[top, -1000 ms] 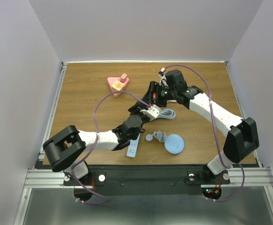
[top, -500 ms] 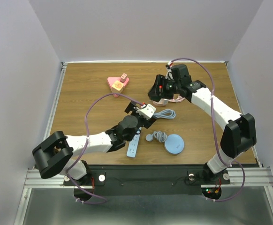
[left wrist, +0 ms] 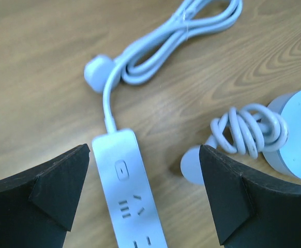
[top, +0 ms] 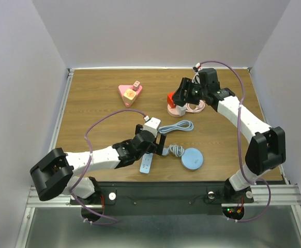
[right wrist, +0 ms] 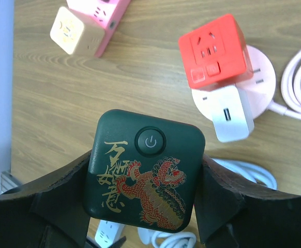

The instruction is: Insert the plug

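Observation:
My right gripper (right wrist: pixel 146 173) is shut on a dark green cube socket (right wrist: pixel 143 155) with a power button and a red-and-gold lion picture, held above the table; in the top view it (top: pixel 183 94) hangs by the red cube. My left gripper (left wrist: pixel 144 152) is open and empty, low over the switch end of a white power strip (left wrist: pixel 127 191), which lies between its jaws untouched. The strip's own coiled cable and plug (left wrist: pixel 96 73) lie beyond. A loose round plug (left wrist: pixel 192 164) with a knotted cord (left wrist: pixel 249 129) lies right of the strip. In the top view the left gripper (top: pixel 151 144) is above the strip (top: pixel 146 165).
A red cube socket (right wrist: pixel 217 49) sits on a round pink base (right wrist: pixel 261 72) with a white adapter (right wrist: pixel 230 114) and a pink cable (right wrist: pixel 298 72). A pink triangular socket (top: pixel 129 94) with a beige cube is far left. A round blue device (top: pixel 193 158) lies near the front.
The two grippers have drawn apart. My right gripper carried the green cube right and farther back, uncovering the red cube. My left gripper pulled back toward the near edge, over the white strip.

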